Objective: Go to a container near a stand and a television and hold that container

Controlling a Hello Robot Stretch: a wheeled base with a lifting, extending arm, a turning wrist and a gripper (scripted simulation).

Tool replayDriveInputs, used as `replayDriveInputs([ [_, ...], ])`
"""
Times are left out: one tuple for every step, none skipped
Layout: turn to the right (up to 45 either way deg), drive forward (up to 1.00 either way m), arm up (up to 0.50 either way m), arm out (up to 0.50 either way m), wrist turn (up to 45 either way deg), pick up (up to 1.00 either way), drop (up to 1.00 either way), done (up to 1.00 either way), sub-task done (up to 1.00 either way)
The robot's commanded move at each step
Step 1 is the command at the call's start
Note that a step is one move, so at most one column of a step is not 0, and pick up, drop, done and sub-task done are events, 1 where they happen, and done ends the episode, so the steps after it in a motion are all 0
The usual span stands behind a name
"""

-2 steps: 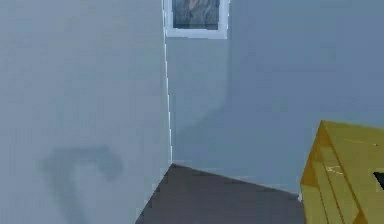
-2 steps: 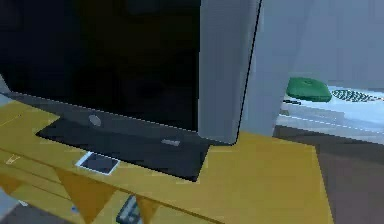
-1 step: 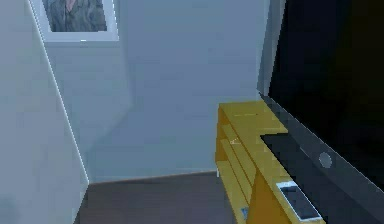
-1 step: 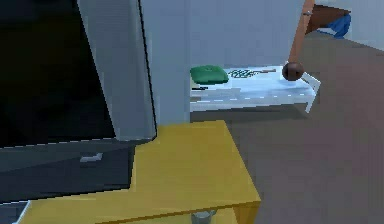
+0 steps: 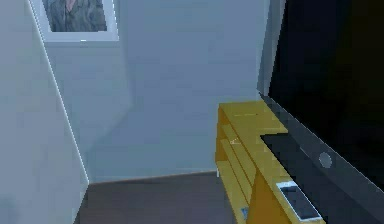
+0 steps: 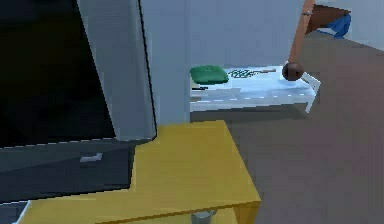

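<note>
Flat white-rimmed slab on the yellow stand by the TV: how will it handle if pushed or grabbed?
The flat white-rimmed slab lies flush on the yellow stand, so it would probably slide rather than roll or tip. It looks thin, so it is likely light but hard to get under.

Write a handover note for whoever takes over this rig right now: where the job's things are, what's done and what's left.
Things: the yellow stand sits close by, with the television on it. In the arm side view, a low white table stands beyond the stand. On it are a green thing, which may be the container though I cannot tell, and a dark round thing.
Done: the robot has reached the stand and television.
Left: confirm which thing is the container, drive closer, bring the arm to it and hold it.
</note>
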Motion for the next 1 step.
replayDriveInputs([
  [0.0, 0.0, 0.06, 0.0, 0.0, 0.0, 0.0, 0.0, 0.0],
])
